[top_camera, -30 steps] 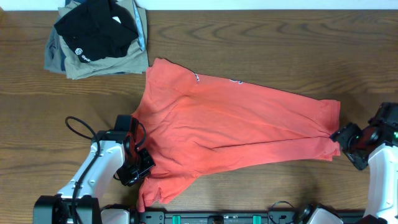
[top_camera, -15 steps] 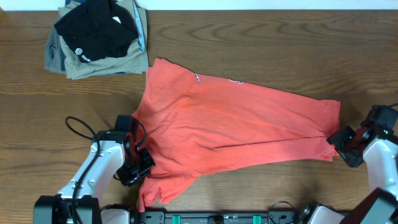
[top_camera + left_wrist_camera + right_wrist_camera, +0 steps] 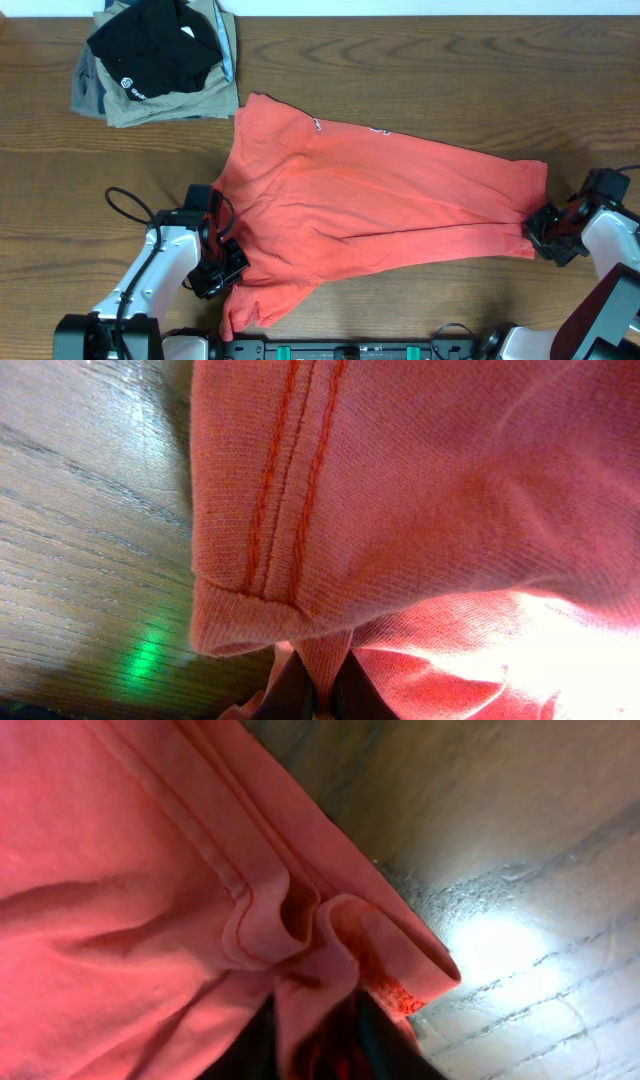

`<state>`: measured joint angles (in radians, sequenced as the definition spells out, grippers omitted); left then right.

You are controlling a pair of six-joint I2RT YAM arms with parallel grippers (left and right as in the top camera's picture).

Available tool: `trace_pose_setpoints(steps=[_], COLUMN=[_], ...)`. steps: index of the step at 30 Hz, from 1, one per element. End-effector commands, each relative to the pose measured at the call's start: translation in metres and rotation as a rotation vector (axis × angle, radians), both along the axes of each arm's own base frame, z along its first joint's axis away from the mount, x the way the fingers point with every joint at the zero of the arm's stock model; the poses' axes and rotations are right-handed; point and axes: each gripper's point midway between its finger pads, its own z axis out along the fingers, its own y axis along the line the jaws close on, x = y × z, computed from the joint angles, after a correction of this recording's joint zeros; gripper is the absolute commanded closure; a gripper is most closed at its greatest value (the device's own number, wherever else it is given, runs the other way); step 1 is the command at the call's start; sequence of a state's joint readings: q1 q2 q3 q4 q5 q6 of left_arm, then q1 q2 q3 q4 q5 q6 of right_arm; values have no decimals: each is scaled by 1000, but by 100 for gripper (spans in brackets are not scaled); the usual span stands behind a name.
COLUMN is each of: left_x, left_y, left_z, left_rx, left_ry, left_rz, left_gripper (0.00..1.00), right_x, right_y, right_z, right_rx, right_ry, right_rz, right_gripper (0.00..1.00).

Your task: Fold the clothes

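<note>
wooden table [image 3: 420,90] under red-orange t-shirt [image 3: 380,200]

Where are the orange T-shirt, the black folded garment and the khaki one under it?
red-orange cotton T-shirt [image 3: 370,200]: overhead view, middle of its body.
black folded garment [image 3: 150,50]: overhead view, its top surface.
khaki-grey folded garment [image 3: 175,106]: overhead view, its exposed lower edge.

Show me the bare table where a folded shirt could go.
Widest: the table beyond the shirt, right of the pile. Also the strip between pile and left arm, and the front patch between shirt and right arm. Crowded: the far-left corner and the middle.
</note>
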<state>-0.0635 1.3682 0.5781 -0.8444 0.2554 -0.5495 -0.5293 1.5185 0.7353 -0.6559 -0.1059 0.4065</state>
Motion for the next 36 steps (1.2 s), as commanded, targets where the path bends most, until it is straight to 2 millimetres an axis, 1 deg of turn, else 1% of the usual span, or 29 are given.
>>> trace_pose_setpoints(steps=[1, 4, 7, 13, 17, 22, 26, 29, 36], left_x=[-5, -5, -5, -5, -9, -17, -17, -12, 4], left_y=[2, 2, 2, 2, -1, -2, -2, -2, -3], left_z=[-2, -2, -2, -2, 3, 25, 46, 64, 101], left_rx=[13, 13, 13, 11, -13, -20, -22, -24, -31], left_ry=[16, 16, 16, 16, 32, 92, 68, -1, -212], left_rz=[-9, -9, -9, -14, -47, -58, -63, -63, -65], left_gripper=[93, 93, 93, 93, 94, 94, 94, 94, 94], right_x=[-4, -5, -5, -9, -21, -43, -51, -57, -58], right_y=[-1, -1, -1, 1, 8, 22, 27, 30, 30], right_z=[-3, -2, 5, 33, 45, 59, 71, 83, 105], right_rx=[10, 7, 6, 9, 21, 44, 36, 19, -41], right_ry=[8, 9, 15, 18, 37, 77, 63, 31, -70], right_rz=[-8, -4, -3, -3, -3, -3, -12, -22, -33], right_gripper=[83, 88, 99, 99, 99, 99, 99, 99, 99])
